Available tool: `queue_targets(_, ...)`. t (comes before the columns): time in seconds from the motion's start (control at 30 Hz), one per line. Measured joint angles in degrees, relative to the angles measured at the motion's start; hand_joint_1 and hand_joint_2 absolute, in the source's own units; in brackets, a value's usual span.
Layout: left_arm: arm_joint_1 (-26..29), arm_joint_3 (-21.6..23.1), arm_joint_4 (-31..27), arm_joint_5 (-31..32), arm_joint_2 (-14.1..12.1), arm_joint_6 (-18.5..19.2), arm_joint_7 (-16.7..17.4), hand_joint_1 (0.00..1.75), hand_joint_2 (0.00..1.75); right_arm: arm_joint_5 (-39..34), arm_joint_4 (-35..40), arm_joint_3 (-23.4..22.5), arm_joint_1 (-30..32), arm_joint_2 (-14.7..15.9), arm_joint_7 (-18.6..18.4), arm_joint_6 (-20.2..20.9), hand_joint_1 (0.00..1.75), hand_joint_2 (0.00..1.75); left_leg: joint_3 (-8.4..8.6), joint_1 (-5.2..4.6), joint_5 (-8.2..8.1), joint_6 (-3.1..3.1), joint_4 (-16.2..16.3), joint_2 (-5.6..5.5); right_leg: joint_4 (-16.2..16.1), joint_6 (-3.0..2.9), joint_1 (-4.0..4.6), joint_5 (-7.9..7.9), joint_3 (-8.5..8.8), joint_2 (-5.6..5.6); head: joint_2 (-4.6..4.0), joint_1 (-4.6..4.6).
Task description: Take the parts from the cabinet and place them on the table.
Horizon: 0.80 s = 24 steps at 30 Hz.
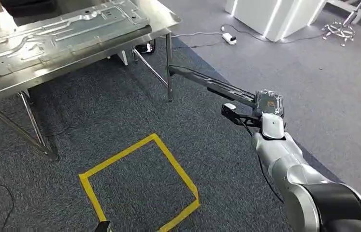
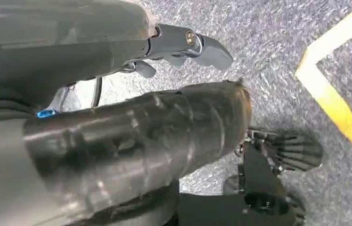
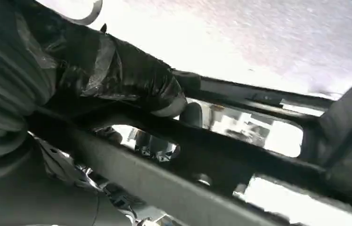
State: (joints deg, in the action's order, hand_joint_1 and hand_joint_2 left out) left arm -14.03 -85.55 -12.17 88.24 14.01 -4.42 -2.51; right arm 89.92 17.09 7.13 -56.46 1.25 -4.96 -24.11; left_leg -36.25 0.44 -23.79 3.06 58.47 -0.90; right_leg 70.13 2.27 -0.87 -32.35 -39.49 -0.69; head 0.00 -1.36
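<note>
In the head view my right hand (image 1: pixel 268 104) grips one end of a long dark metal part (image 1: pixel 209 84), a narrow bar held out level above the carpet. Its far tip reaches close to the front right leg of the steel table (image 1: pixel 167 19). The right wrist view shows the taped thumb (image 3: pixel 131 77) lying over that dark part (image 3: pixel 202 155), which has open slots along it. A large pressed silver panel (image 1: pixel 62 34) lies flat on the table top. My left hand (image 2: pixel 164 136) hangs over the carpet with its fingers (image 2: pixel 188 44) apart and nothing in them.
A square of yellow tape (image 1: pixel 139 183) marks the grey carpet in front of the table. Table legs (image 1: pixel 36 128) slant down at the left. A white power strip and cable (image 1: pixel 228 37) lie on the floor beyond the table, near a white cabinet base (image 1: pixel 275 17).
</note>
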Motion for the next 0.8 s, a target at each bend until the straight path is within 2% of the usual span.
queue_targets(0.03,-0.1,0.0,0.0,0.0,0.0,0.0,0.0,0.00,0.00,0.0,0.0,0.0,0.2,0.0,0.0,0.0,1.75,1.75,-0.03,-0.12,0.01,0.12,0.0,-0.68,4.9,0.04,0.04,-1.57,-2.57,0.39,0.00,-0.04)
queue_targets(0.07,0.0,0.0,0.0,0.0,0.0,0.0,0.0,0.00,0.00,0.0,0.0,0.0,0.4,0.1,0.0,0.0,1.75,1.75,0.00,-0.20,0.00,0.13,0.1,-1.41,7.4,-0.02,0.07,-1.77,-4.04,0.52,0.00,-0.02)
queue_targets(0.1,0.1,0.0,0.0,0.0,0.0,0.0,0.0,0.00,0.00,0.0,-0.1,0.0,0.5,0.1,0.0,0.0,1.75,1.75,0.09,-0.25,0.00,0.13,0.1,-2.14,6.9,-0.19,0.10,-0.52,-4.15,0.59,0.00,-0.02)
queue_targets(0.13,0.1,0.0,0.0,0.0,0.0,0.0,0.0,0.00,0.00,0.0,-0.1,0.0,0.6,0.1,-0.1,0.0,1.75,1.75,0.17,-0.30,0.00,0.12,0.1,-2.93,3.7,-0.46,0.11,1.93,-2.88,0.73,0.00,-0.02)
queue_targets(0.17,0.1,0.0,0.0,0.0,0.0,0.0,0.0,0.00,0.00,0.0,0.0,0.0,0.5,0.2,-0.1,0.0,1.75,1.75,0.21,-0.33,-0.01,0.11,0.2,-3.68,-1.6,-0.80,0.11,4.93,-0.56,1.18,0.00,-0.02)
queue_targets(0.2,0.1,0.0,0.0,0.0,0.0,0.0,0.0,0.00,0.00,0.0,0.0,0.0,0.5,0.3,-0.1,0.0,1.75,1.75,0.23,-0.32,-0.04,0.06,0.3,-4.35,-7.0,-1.15,0.12,7.53,1.91,2.40,0.00,-0.04)
queue_targets(0.23,0.1,0.0,0.0,0.0,0.1,0.0,0.0,0.00,0.00,0.0,0.0,0.0,0.4,0.3,-0.1,0.0,1.75,1.75,0.00,-0.34,-0.10,-0.12,0.4,-4.77,-10.1,-1.51,0.10,7.48,3.28,5.24,0.00,0.00)
queue_targets(0.27,-0.1,0.0,0.0,0.0,0.1,0.0,0.0,0.00,0.00,0.0,0.0,0.0,0.4,0.3,0.0,-0.1,1.75,1.75,-0.35,-0.41,-0.02,-0.47,0.7,-5.33,-11.4,-1.46,-0.02,7.32,3.84,5.23,0.00,-0.09)
queue_targets(0.37,0.2,0.0,0.0,0.0,0.1,0.0,0.0,0.00,0.00,0.0,0.0,0.0,0.3,0.3,-0.1,-0.1,1.75,1.75,-0.81,0.14,0.38,-1.62,0.1,-7.19,-11.3,-1.87,0.45,7.31,4.08,3.44,0.00,0.05)
queue_targets(0.4,0.2,0.0,0.0,0.0,0.0,-0.1,0.0,0.00,0.00,0.0,0.0,0.0,0.4,-0.1,-0.1,-0.1,1.75,1.75,-0.97,-0.06,0.08,-1.80,0.5,-7.25,-12.3,-2.29,-0.62,7.74,4.54,2.45,0.00,0.07)
queue_targets(0.43,0.3,0.0,0.0,0.0,0.0,0.0,0.0,0.00,0.00,0.0,0.0,0.0,0.4,0.0,-0.1,-0.2,1.75,1.75,-1.51,-0.56,-1.04,-2.14,1.9,-3.88,-12.7,-2.46,-0.37,7.81,4.94,2.05,0.00,-0.04)
queue_targets(0.47,0.3,0.0,0.0,0.0,0.0,0.0,0.0,0.00,0.00,0.0,0.0,0.0,0.3,0.0,-0.2,-0.2,1.75,1.75,-3.02,-0.38,-3.03,-2.49,5.1,-1.63,-12.8,-3.02,-0.29,7.80,5.03,1.22,0.00,-0.52)
queue_targets(0.5,0.2,0.0,0.0,0.0,0.0,0.0,0.0,0.00,0.00,0.0,0.0,0.0,0.2,0.0,-0.3,-0.2,1.75,1.75,-5.01,-0.18,-5.12,-2.74,9.3,-0.40,-12.8,-3.07,-0.18,7.76,5.04,0.65,0.00,-0.52)
queue_targets(0.53,0.2,0.0,0.0,0.0,0.0,0.0,0.0,0.00,0.00,0.0,0.0,0.0,0.2,0.1,-0.4,-0.2,1.75,1.75,-7.21,0.09,-6.99,-2.99,13.8,0.19,-12.7,-3.10,-0.08,7.68,5.08,-0.08,0.00,-0.52)
queue_targets(0.57,0.2,0.0,0.0,0.0,0.0,0.0,0.0,0.00,0.00,0.0,0.0,0.0,0.3,0.1,-0.5,-0.2,1.75,1.75,-8.86,0.27,-7.78,-3.25,16.9,0.43,-12.7,-3.10,-0.08,7.59,5.08,-0.78,0.00,-0.55)
queue_targets(0.6,0.3,0.0,0.0,0.0,0.0,0.0,0.0,0.00,0.00,0.0,0.0,0.0,0.4,0.1,-0.6,-0.2,1.75,1.75,-9.12,0.39,-7.13,-3.44,17.2,0.58,-12.7,-3.01,-0.09,7.49,5.12,-1.44,0.00,-0.52)
queue_targets(0.63,0.3,0.0,0.0,0.0,0.0,0.0,0.0,0.00,0.00,0.0,0.0,0.0,0.4,0.1,-0.6,-0.2,1.75,1.75,-7.93,0.50,-5.29,-3.60,14.7,0.70,-12.6,-2.83,-0.13,7.34,5.18,-2.10,0.00,-0.55)
queue_targets(0.67,0.3,0.0,0.0,0.0,0.0,0.0,0.0,0.00,0.00,0.0,0.0,0.0,0.4,0.1,-0.6,-0.2,1.75,1.75,-5.64,0.55,-2.93,-3.64,10.4,1.04,-12.4,-2.64,-0.19,7.13,5.30,-2.71,0.00,-0.52)
queue_targets(0.7,0.2,0.0,0.0,0.0,-0.1,0.0,0.0,0.00,0.00,0.0,0.0,0.0,0.4,0.1,-0.6,-0.2,1.75,1.75,-2.80,0.54,-0.59,-3.58,5.1,2.13,-12.2,-2.36,-0.22,6.87,5.47,-3.33,0.00,-0.54)
queue_targets(0.73,0.2,0.0,0.0,0.0,-0.1,0.0,0.0,0.00,0.00,0.0,0.0,0.0,0.4,0.1,-0.6,-0.2,1.75,1.75,-0.74,0.34,-0.03,-3.46,0.6,4.62,-12.0,-1.98,-0.05,6.50,5.61,-3.89,0.00,-0.50)
queue_targets(0.77,0.1,0.0,0.0,0.0,-0.1,0.0,0.0,0.00,0.00,-0.1,0.0,0.0,0.4,0.2,-0.6,-0.2,1.75,1.75,-0.37,-0.20,-0.22,-2.74,0.3,4.28,-11.6,-1.58,0.38,6.24,5.48,-4.38,0.00,-0.51)
queue_targets(0.8,0.1,0.0,0.0,0.0,-0.1,0.0,0.0,0.00,0.00,-0.1,0.0,0.0,0.4,0.3,-0.6,-0.2,1.75,1.75,-0.56,-0.17,-0.20,-2.33,0.5,3.63,-11.7,-1.42,0.48,6.18,5.53,-4.76,0.00,-0.24)
